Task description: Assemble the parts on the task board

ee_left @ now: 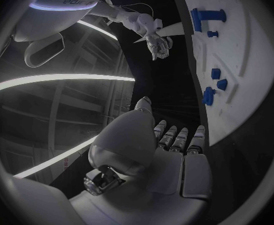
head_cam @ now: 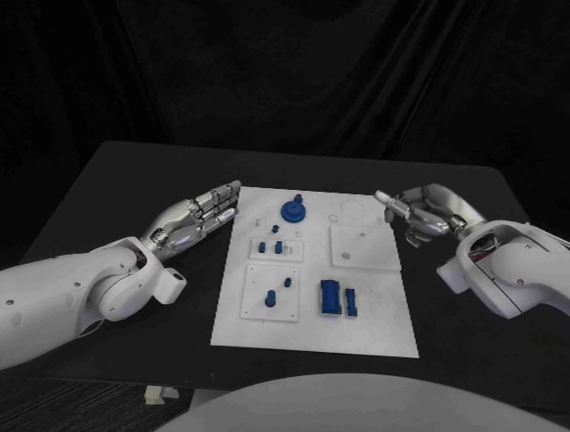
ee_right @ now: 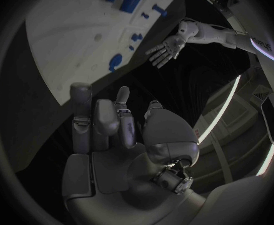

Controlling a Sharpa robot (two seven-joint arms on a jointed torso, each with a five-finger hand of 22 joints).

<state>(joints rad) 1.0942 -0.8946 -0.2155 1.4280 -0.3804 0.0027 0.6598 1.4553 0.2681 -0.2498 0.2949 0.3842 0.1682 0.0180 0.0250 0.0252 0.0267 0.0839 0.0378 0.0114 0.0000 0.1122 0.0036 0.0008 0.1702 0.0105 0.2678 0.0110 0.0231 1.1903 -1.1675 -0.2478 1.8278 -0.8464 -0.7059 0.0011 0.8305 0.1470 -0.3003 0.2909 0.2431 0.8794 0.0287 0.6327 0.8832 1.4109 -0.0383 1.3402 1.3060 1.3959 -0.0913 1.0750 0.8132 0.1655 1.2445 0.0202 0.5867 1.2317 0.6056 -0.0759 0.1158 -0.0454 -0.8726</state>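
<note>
Two empty hands, left hand (head_cam: 196, 216) and right hand (head_cam: 421, 212), flank the task board (head_cam: 363, 310), the left open, the right nearly closed.

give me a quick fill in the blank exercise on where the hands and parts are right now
1. Both hands hold ____.
2. The left hand hovers beside the board's ____ edge.
3. The blue parts lie on the ____.
4. The right hand is at the board's ____ edge.

Missing words: nothing; left; board; right
</note>
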